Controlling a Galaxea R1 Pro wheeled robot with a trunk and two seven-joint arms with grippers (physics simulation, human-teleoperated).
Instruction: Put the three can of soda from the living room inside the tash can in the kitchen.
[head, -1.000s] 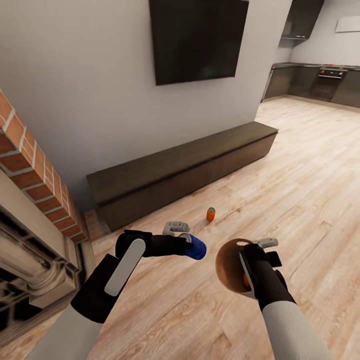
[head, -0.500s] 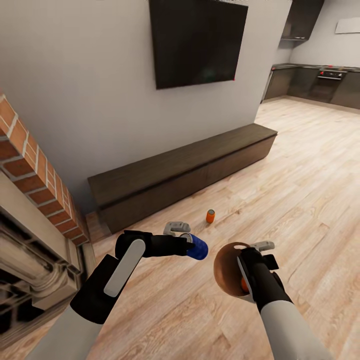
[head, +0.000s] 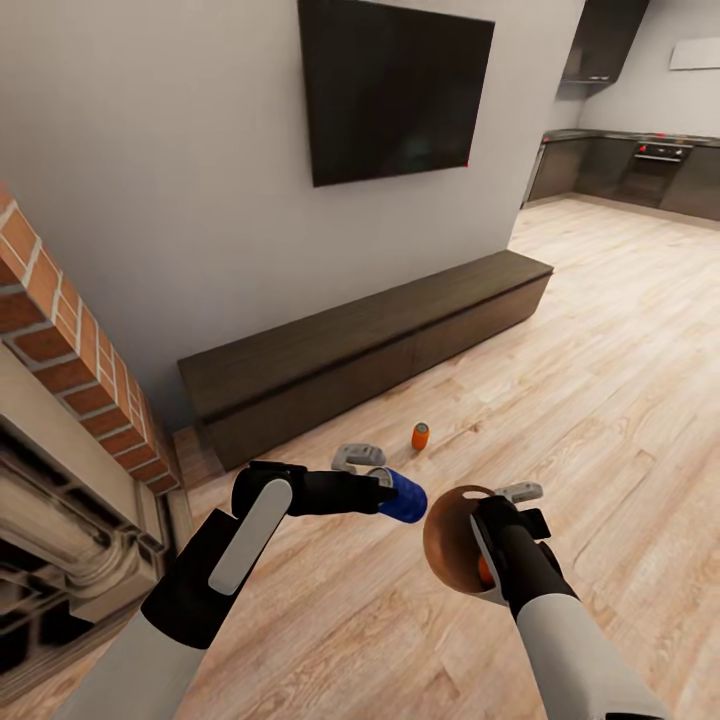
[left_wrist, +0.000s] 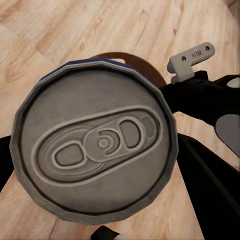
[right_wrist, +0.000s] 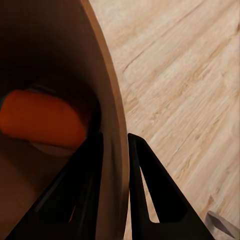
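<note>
Blue can (head: 404, 497) moved nearer bin (head: 447, 545); left end effector (head: 385, 487) clamps it; right end effector (right_wrist: 112, 150) pinches bin wall, hiding orange can (right_wrist: 42, 122) partly.

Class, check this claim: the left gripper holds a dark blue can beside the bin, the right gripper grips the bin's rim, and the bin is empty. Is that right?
Not quite: the bin is not empty. The right wrist view shows an orange can lying inside it. The rest stands: the left gripper holds the dark blue can, and the right gripper grips the rim.

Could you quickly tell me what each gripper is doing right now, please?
Left gripper: shut on the blue soda can.
Right gripper: shut on the trash can wall.
</note>
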